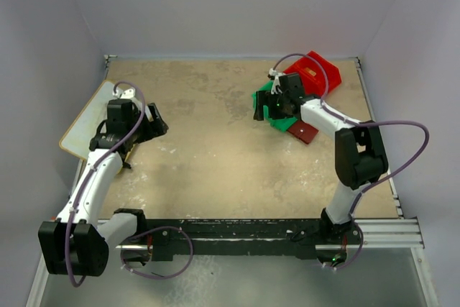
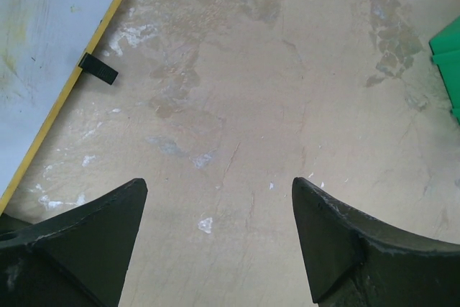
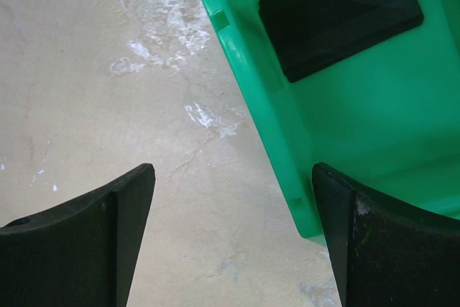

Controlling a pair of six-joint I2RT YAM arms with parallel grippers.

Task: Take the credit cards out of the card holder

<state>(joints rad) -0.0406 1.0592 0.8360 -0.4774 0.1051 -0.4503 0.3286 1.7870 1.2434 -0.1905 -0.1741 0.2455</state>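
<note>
A black credit card (image 3: 341, 12) lies flat inside the green bin (image 3: 374, 127). The dark-red card holder (image 1: 303, 132) rests on the table just beside that bin, next to my right forearm; whether it holds any cards cannot be seen from here. My right gripper (image 3: 231, 170) (image 1: 260, 111) hovers open at the bin's near corner, one finger over the table and the other over the bin, with nothing between them. Far to the left, my left gripper (image 2: 219, 185) (image 1: 159, 123) is open above bare table.
A large white board with a yellow edge (image 2: 43, 48) (image 1: 86, 116) lies at the left, a small black tab (image 2: 97, 67) on its edge. A red bin (image 1: 318, 70) adjoins the green bin (image 1: 277, 116) at the back right. Walls enclose the table.
</note>
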